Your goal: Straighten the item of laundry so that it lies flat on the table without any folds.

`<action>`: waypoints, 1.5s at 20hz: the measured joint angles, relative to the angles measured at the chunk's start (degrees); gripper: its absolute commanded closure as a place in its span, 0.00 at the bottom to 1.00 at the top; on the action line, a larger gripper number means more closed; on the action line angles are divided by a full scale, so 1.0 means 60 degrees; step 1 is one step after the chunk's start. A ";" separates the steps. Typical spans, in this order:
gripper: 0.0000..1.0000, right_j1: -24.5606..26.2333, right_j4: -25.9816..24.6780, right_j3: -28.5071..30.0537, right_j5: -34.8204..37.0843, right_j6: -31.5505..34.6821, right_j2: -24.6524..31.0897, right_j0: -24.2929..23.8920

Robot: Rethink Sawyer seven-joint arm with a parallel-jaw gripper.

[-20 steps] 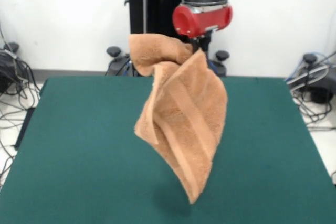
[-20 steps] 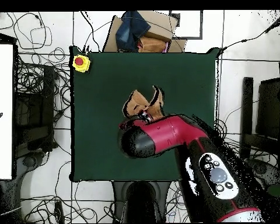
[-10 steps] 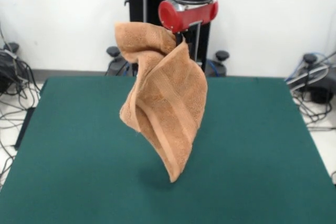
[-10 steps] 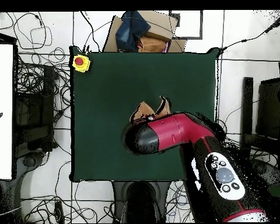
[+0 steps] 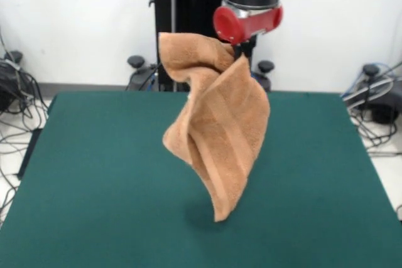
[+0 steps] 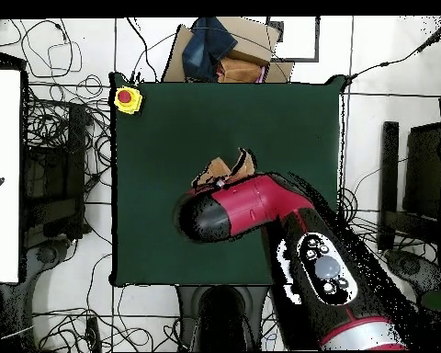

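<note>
Lab: pedestal robot arm (image 5: 248, 4), floor cables (image 5: 16, 111).

Front camera facing robot; overhead straight down

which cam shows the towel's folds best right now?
Front view. The towel hangs bunched and twisted from the gripper, its lowest corner clear of the table, with the woven band visible. In the overhead view the arm covers most of it; only a crumpled scrap of towel shows.
</note>
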 measured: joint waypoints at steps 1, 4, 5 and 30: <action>1.00 -0.0018 0.0002 -0.0008 -0.0163 0.0000 -0.0105 0.0277; 1.00 -0.0065 0.0002 -0.0014 -0.0302 0.0000 -0.0132 0.0487; 1.00 -0.0073 0.0006 -0.0015 -0.0328 0.0000 -0.0133 0.0504; 1.00 0.0973 0.3160 0.1401 -0.1636 0.0004 0.0372 -0.0131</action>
